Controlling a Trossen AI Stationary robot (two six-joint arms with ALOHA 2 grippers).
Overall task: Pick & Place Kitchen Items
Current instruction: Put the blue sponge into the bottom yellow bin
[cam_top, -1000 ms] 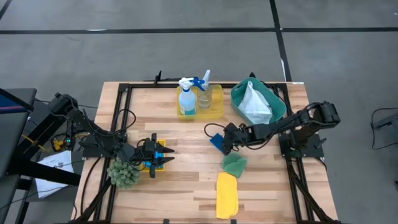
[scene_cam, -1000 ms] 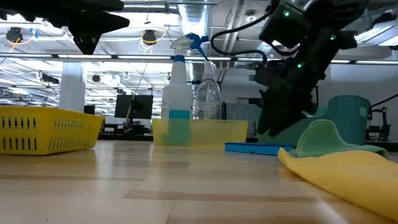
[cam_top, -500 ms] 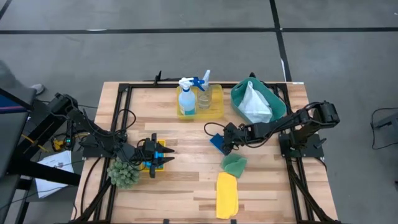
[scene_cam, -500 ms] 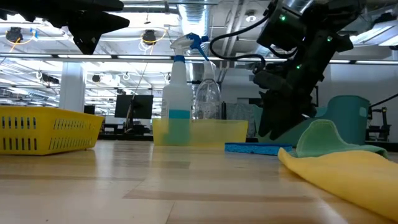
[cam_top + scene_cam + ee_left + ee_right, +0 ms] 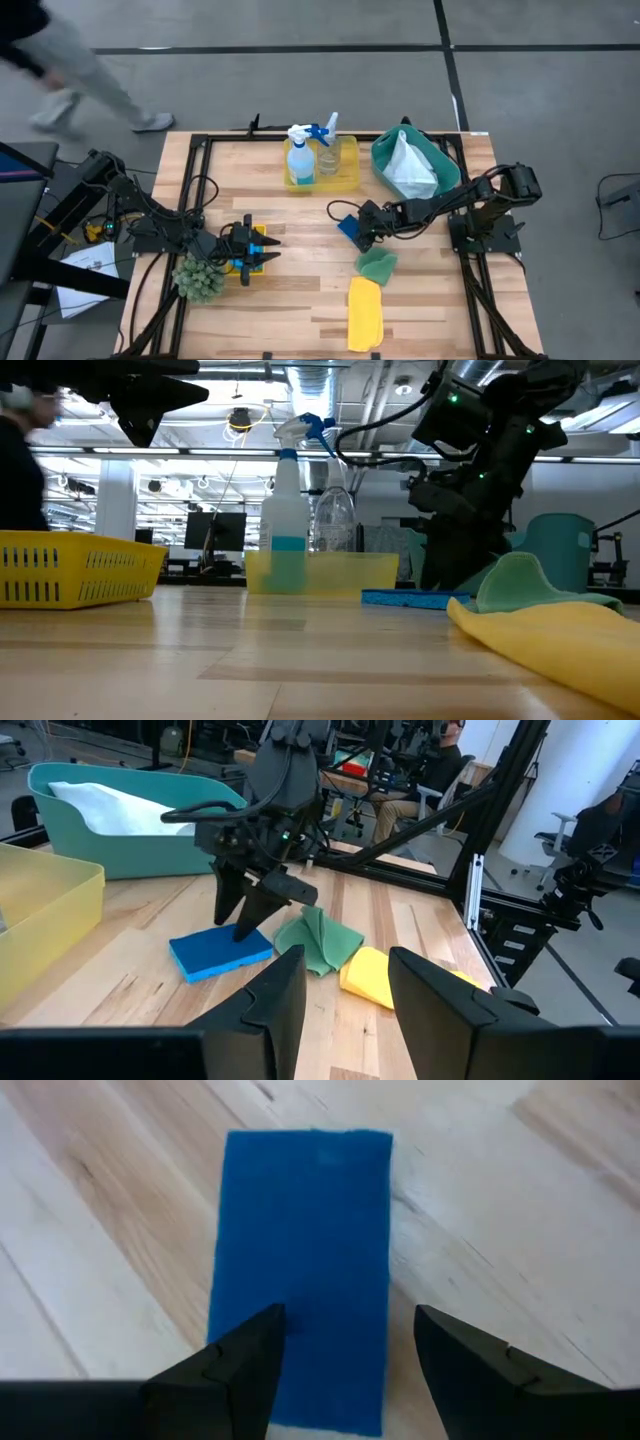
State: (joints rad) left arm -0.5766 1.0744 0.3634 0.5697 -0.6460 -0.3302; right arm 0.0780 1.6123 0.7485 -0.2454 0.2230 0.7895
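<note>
Directly under right gripper [image 5: 340,1370] – blue sponge [image 5: 300,1260], partly between open jaws

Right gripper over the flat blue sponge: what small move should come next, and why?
Probably lower a little, then close. The right gripper is open, one finger beside and one above the flat blue sponge, which lies flat on the wooden table, not gripped.

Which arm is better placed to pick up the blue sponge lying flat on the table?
The right. Its claw hangs open directly over the blue sponge, one finger above it and one beside it, so it likely only needs to lower and close. The left claw sits across the table by the spiky green ball.
</note>
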